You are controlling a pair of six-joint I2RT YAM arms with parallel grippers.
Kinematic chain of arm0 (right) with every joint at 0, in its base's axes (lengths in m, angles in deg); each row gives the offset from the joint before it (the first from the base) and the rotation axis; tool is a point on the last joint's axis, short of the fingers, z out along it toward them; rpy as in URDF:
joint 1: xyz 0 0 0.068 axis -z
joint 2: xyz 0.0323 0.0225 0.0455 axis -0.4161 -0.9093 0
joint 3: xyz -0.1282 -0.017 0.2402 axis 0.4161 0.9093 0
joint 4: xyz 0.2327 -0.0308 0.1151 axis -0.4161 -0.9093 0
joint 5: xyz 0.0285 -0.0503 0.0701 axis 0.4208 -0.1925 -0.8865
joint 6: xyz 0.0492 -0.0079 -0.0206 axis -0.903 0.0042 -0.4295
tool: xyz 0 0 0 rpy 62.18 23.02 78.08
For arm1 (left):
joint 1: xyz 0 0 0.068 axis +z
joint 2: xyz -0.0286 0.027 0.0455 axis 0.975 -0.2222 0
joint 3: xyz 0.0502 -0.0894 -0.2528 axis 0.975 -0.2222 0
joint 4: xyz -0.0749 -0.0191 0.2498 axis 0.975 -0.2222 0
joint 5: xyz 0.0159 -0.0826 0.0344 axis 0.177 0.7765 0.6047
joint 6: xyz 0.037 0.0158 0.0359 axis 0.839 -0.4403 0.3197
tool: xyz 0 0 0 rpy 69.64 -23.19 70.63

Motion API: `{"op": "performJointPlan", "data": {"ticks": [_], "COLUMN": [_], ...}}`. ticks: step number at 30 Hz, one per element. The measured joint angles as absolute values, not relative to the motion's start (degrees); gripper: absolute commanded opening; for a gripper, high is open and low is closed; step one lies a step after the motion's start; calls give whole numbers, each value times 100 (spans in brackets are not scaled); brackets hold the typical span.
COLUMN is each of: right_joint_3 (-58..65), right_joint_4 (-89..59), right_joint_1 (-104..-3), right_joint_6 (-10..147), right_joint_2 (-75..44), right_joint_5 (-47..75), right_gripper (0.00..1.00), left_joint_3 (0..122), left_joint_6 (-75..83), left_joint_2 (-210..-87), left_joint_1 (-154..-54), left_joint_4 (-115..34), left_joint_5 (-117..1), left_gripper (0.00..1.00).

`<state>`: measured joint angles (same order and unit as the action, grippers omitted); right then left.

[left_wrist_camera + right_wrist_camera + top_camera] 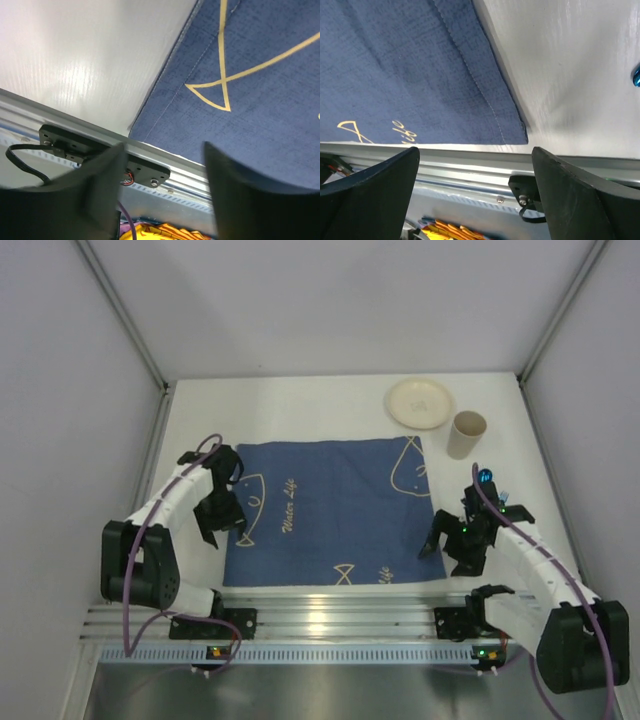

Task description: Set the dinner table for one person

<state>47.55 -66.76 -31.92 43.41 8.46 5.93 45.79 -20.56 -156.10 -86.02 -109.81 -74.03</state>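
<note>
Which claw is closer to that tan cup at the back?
The right claw. It hangs over the near right corner of the blue cloth, with the cup farther back on that side. The left claw is across the cloth, at its left edge.

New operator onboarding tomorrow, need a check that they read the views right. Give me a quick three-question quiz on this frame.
1. True or false: the plate lies on the blue cloth.
2. The right end effector is: A) open, empty; B) shut on the cloth; C) shut on the plate.
3. What sits beside the plate, nearer the arms?
Key: 1 false, it is on the bare dinner table; 2 A; 3 the cup.
</note>
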Motion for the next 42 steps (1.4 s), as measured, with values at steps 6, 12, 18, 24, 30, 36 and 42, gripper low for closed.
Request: {"op": "performJointPlan", "data": {"ticks": [6, 12, 18, 24, 30, 36, 42], "right_joint_3": [4202, 3295, 2364, 1140, 423, -329, -1614], "right_joint_4": [-6877, -6721, -6415, -6730, -6455, -5690, -4977], "right_joint_1": [-3192, -3192, -3192, -3194, -3185, -3183, -3153], "right_joint_6": [4326, 4289, 4072, 4280, 4490, 4085, 3554], "right_joint_2": [1082, 1357, 931, 278, 142, -1421, -3827], "right_joint_5": [493, 266, 43, 338, 548, 397, 316], "right_gripper": [95, 95, 94, 96, 97, 94, 90], "left_joint_3": [4927, 5611, 5875, 6957, 8585, 9145, 8196], "left_joint_6": [-2065, -1964, -1927, -2124, -2578, -2709, -2430], "left_joint_2": [-15470, -15433, -15124, -15867, -17548, -18180, -17762], "left_joint_1": [-8596, -8593, -8624, -9385, -10021, -10305, -10322], "left_joint_4": [-11048, -10935, -10281, -9383, -8563, -8371, -8301], "left_joint_5": [-7347, -7316, -6831, -6671, -6564, -6267, -6011], "left_gripper": [80, 80, 79, 79, 88, 97, 96]}}
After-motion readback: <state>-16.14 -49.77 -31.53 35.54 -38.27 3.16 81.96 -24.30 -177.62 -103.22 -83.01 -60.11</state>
